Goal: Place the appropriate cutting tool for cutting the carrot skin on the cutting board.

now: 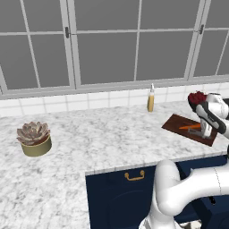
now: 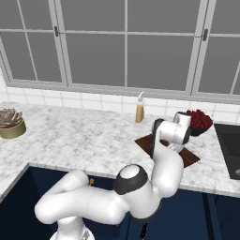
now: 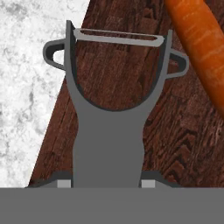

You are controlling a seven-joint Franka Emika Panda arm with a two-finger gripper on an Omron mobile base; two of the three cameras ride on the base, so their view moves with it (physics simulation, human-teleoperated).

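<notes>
Peeler [image 3: 107, 131] grey; carrot [image 3: 199, 43] orange; cutting board [image 3: 122, 78] dark brown woodgrain; counter [image 3: 26, 87] white-grey marbled.

A potted succulent [image 1: 34, 138] is set at the left on a white marble counter [image 1: 98, 138]. A slim amber bottle [image 1: 151, 99] is stood far back by the tiled wall. A dark bowl of red fruit [image 2: 198, 123] is placed to the right.

We see grey peeler [image 3: 109, 135] w/ forked head over dark wood cutting board [image 3: 170, 131], orange carrot [image 3: 202, 48] on board just right of peeler head, marble counter [image 3: 26, 87] left of board
</notes>
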